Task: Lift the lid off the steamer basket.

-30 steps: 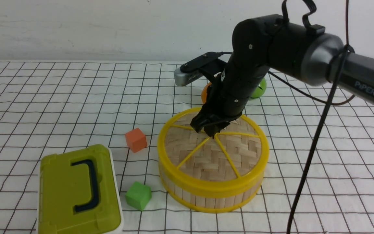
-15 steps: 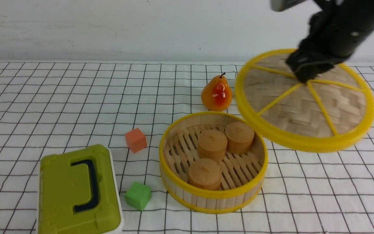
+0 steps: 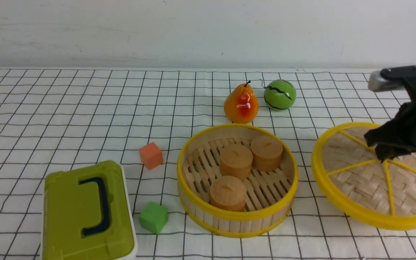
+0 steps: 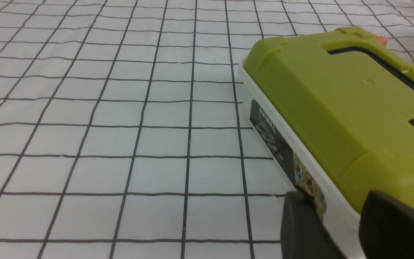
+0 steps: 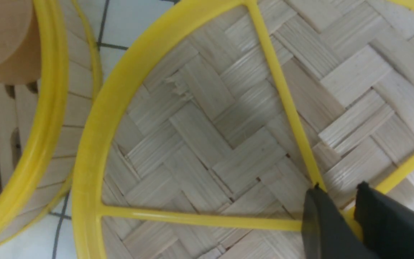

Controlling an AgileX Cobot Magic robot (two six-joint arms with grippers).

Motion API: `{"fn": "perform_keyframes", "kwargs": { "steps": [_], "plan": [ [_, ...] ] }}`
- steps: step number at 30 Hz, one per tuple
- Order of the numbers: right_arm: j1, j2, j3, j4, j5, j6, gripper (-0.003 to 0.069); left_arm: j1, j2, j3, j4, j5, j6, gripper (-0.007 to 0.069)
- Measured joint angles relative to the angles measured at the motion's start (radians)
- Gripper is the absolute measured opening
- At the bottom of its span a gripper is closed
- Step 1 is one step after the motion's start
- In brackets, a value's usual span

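Lid (image 3: 385, 184)'s moved R & down since last frame, off basket (image 3: 238, 215); your R pincer (image 5: 341, 201) pinches its centre. Lowering step, I'd say; next: set flat on worktop (image 3: 323, 234), release. L pincer (image 4: 331, 216): can't tell.

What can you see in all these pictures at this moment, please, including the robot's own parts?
lid: one, tan and yellow, right of the steamer basket
steamer basket: one, tan and yellow, centre
buns: three, brown, inside basket
pear: one, orange-red, behind basket
ball: one, green, right of pear
blocks: two, orange and green, left of basket
box: one, olive-green and white, front left
right gripper: one, black, on lid's centre
left gripper: one, black, beside box
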Motion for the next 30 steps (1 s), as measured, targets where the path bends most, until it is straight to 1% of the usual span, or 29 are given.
{"fn": "perform_keyframes", "kwargs": {
  "steps": [4, 8, 11, 14, 17, 18, 19, 23, 24, 26, 30],
  "plan": [
    [-0.001, 0.067, 0.012, 0.01, -0.063, 0.0, 0.0104, 0.0, 0.0, 0.0, 0.0, 0.0, 0.0, 0.0239],
    [-0.001, 0.12, 0.012, 0.018, -0.083, 0.0, 0.0105, 0.0, 0.0, 0.0, 0.0, 0.0, 0.0, 0.0239],
    [-0.001, 0.14, 0.012, 0.025, -0.085, 0.0, 0.0125, 0.0, 0.0, 0.0, 0.0, 0.0, 0.0, 0.0239],
    [-0.002, 0.148, 0.013, 0.033, -0.085, 0.0, 0.0195, 0.0, 0.0, 0.0, 0.0, 0.0, 0.0, 0.0239],
    [-0.002, 0.132, 0.008, 0.044, -0.045, 0.0, 0.0264, 0.0, 0.0, 0.0, 0.0, 0.0, 0.0, 0.0239],
    [-0.002, 0.129, 0.008, 0.044, -0.042, 0.0, 0.0272, 0.0, 0.0, 0.0, 0.0, 0.0, 0.0, 0.0239],
    [-0.002, 0.096, 0.008, 0.044, -0.001, -0.001, 0.0295, 0.0, 0.0, 0.0, 0.0, 0.0, 0.0, 0.0239],
    [-0.002, -0.02, 0.011, 0.05, 0.042, -0.014, 0.0307, 0.0, 0.0, 0.0, 0.0, 0.0, 0.0, 0.0239],
    [-0.002, -0.118, 0.024, 0.059, 0.048, -0.026, 0.0303, 0.0, 0.0, 0.0, 0.0, 0.0, 0.0, 0.0239],
    [-0.002, -0.227, 0.046, 0.079, 0.051, -0.048, 0.0288, 0.0, 0.0, 0.0, 0.0, 0.0, 0.0, 0.0239],
    [-0.002, -0.462, 0.116, 0.133, 0.051, -0.107, 0.0229, 0.0, 0.0, 0.0, 0.0, 0.0, 0.0, 0.0239]
  ]
}}
